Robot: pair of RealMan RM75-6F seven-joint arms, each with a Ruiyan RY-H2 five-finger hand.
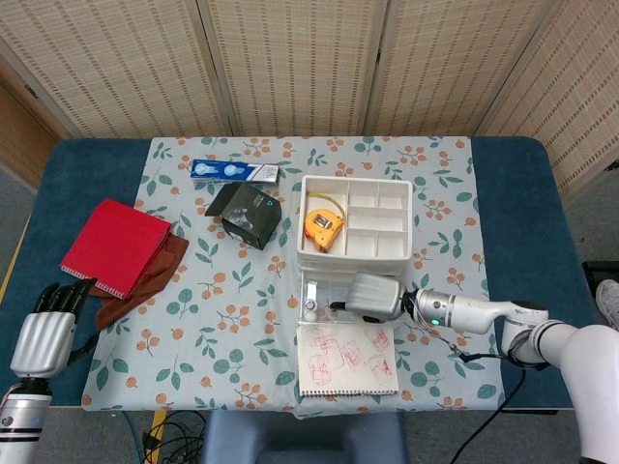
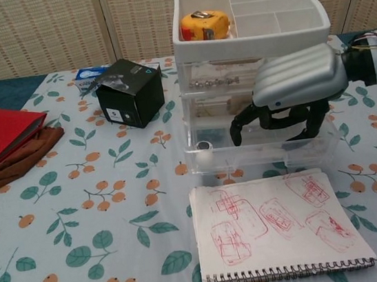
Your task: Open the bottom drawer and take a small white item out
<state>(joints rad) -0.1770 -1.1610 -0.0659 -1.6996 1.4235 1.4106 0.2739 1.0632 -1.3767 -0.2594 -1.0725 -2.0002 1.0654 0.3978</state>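
A clear drawer unit (image 1: 353, 253) (image 2: 251, 35) with a white top tray stands right of centre. Its bottom drawer (image 2: 260, 154) is pulled out toward me. A small white round item (image 2: 205, 146) (image 1: 309, 308) lies in the drawer's front left corner. My right hand (image 2: 296, 79) (image 1: 375, 296) hovers over the right part of the open drawer, fingers (image 2: 313, 122) curved down into it, thumb apart, holding nothing. The white item sits well left of those fingers. My left hand (image 1: 44, 333) hovers at the table's near left edge, fingers spread, holding nothing.
An orange tape measure (image 2: 205, 25) sits in the top tray. A sketch pad (image 2: 276, 227) lies just in front of the drawer. A black box (image 2: 129, 92), a blue carton (image 1: 232, 171), a red notebook (image 1: 114, 246) and a brown cloth (image 1: 145, 285) lie to the left.
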